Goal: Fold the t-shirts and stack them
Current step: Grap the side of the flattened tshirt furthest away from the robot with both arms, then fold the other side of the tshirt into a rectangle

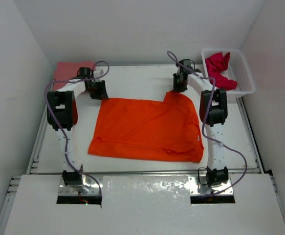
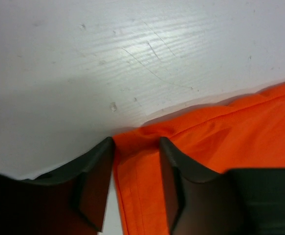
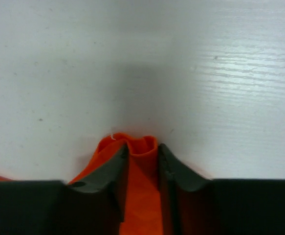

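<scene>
Wears white shells along the links of the left arm [image 1: 65, 144] and the right arm [image 1: 215, 147], with chunky black housings at the joints. Carries a lilac left cable [image 1: 48, 98] and a matching right cable [image 1: 205, 108], both running loose outside the shells. Stands on black bases over shiny metal plates [image 1: 78, 190]. Ends in the left gripper [image 2: 136, 143] and right gripper [image 3: 143, 147], each with matte black, wedge-tipped fingers [image 2: 96, 169].

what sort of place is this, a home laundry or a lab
Most likely a robotics lab test cell, not a home: two robot arms bolted to a white table inside white walls, with an orange t-shirt spread out and a mesh basket.
</scene>
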Controlling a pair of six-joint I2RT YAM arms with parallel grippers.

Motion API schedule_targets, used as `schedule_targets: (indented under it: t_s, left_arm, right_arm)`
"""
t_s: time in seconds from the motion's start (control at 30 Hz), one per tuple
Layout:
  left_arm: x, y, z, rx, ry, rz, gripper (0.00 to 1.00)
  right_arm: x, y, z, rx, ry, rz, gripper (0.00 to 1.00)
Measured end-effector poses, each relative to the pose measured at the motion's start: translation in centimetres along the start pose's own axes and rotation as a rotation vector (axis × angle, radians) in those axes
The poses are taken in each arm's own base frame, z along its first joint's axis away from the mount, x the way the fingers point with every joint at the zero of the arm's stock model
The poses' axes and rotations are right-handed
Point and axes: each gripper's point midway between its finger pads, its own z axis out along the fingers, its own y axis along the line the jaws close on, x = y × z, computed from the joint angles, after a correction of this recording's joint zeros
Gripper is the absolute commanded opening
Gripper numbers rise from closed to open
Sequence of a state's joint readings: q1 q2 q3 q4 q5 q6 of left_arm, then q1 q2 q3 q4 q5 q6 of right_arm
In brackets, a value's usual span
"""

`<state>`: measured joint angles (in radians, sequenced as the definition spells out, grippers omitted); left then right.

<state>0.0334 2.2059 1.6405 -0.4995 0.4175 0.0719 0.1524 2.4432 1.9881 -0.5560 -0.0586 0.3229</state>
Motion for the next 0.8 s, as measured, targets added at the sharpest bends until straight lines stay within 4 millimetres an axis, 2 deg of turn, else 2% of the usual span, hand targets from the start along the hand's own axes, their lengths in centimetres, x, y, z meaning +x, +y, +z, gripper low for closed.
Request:
schedule_targets:
  t_s: [0.03, 0.1, 0.13, 0.3, 0.4, 0.43, 0.5, 0.63, 0.7, 0.73, 0.8]
  left_arm:
    - [0.2, -0.2, 0.1, 0.010, 0.005, 0.001, 0.25]
    - [0.6, -0.8, 0.3, 0.039, 0.014, 0.001, 0.06]
    - [0.9, -1.1, 0.4, 0.052, 0.020, -0.003, 0.00]
    - [2.2, -2.4, 0.4, 0.118, 0.050, -0.012, 0.00]
    - [2.6, -2.9, -0.7, 0.147, 0.046, 0.006, 0.00]
    - [2.6, -3.3, -1.5, 0.157, 0.041, 0.023, 0.00]
    - [2.2, -4.0, -3.9, 0.171, 0.010, 0.084, 0.00]
    - [1.5, -5.1, -9.8, 0.152, -0.068, 0.259, 0.00]
    - [2.5, -5.4, -11.7, 0.145, -0.068, 0.320, 0.00]
    - [3.3, -5.3, -12.1, 0.144, -0.053, 0.344, 0.00]
    - [6.3, -5.0, -12.0, 0.151, 0.011, 0.344, 0.00]
  right_arm:
    - [0.1, -0.1, 0.0, 0.004, 0.003, -0.001, 0.10]
    - [0.2, -0.4, 0.0, 0.012, 0.006, -0.004, 0.01]
    - [0.2, -0.5, -0.1, 0.012, 0.005, -0.004, 0.00]
    - [1.5, -0.9, -1.0, 0.018, 0.032, 0.001, 0.00]
    - [2.8, -1.0, -2.6, 0.019, 0.058, -0.002, 0.00]
    - [3.3, -1.0, -3.5, 0.018, 0.060, -0.004, 0.00]
    - [5.1, -1.0, -6.6, 0.018, 0.067, -0.005, 0.00]
    - [10.1, -1.0, -15.6, 0.005, 0.001, 0.002, 0.00]
    - [12.3, -1.0, -19.1, -0.006, -0.059, 0.011, 0.00]
    - [13.5, -1.0, -20.2, -0.010, -0.072, 0.021, 0.00]
    - [15.6, -1.1, -21.0, -0.017, -0.085, 0.045, 0.00]
